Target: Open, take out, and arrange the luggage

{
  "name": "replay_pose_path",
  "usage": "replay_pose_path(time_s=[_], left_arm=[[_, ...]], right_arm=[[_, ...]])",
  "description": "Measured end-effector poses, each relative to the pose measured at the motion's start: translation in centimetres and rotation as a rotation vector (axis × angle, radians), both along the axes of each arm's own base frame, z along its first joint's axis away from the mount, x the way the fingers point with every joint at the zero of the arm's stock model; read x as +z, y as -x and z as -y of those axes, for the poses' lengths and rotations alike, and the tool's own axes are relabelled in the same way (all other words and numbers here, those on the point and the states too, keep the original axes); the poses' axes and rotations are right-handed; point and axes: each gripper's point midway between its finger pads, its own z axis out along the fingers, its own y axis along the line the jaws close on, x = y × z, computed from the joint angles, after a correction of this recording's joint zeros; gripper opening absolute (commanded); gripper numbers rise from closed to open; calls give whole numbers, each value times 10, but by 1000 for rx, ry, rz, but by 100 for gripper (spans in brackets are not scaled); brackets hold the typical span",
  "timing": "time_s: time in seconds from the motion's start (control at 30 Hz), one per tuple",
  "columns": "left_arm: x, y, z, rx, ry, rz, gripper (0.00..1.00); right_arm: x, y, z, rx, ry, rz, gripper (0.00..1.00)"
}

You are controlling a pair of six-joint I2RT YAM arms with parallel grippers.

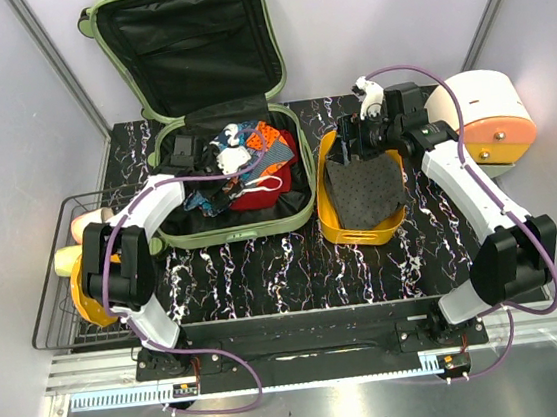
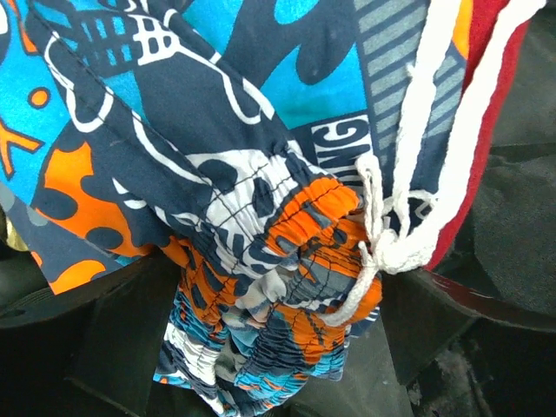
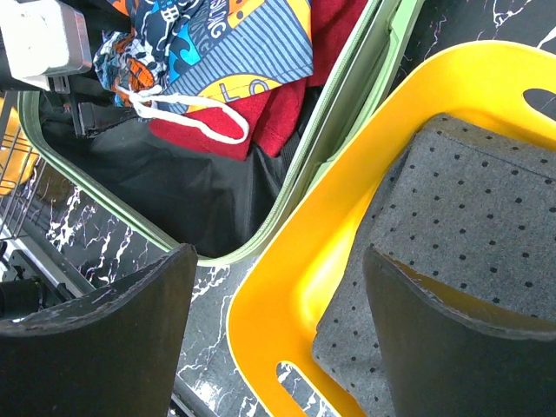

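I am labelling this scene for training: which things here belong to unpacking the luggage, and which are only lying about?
Job: pale-green hard-shell suitcase; patterned blue-orange shorts; red cloth; yellow plastic tray; grey dotted cloth.
Apparently lying about: black wire basket; white-and-orange rounded device.

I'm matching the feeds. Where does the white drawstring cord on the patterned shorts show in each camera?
Top external: the white drawstring cord loops inside the open pale-green hard-shell suitcase, right of its middle.
Left wrist: the cord runs down from the top edge to a knot, right of centre.
Right wrist: the cord makes a loop at upper left.
Shared landmark: the red cloth next to the cord.
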Motion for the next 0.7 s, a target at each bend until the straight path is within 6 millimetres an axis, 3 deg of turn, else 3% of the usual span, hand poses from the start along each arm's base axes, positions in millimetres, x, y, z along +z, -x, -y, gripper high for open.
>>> replay_pose_path(time_s=[0.23, 0.57, 0.7], left_arm=[[1, 7, 8, -23, 38, -37, 97], [-3, -13, 9, 49, 51, -49, 45], [4, -20, 6, 76, 62, -33, 9]], right_arm=[[-1, 0, 0, 0, 1, -1, 88], [-7, 2, 1, 4, 8, -9, 87], [-7, 2, 1, 5, 8, -9, 85]])
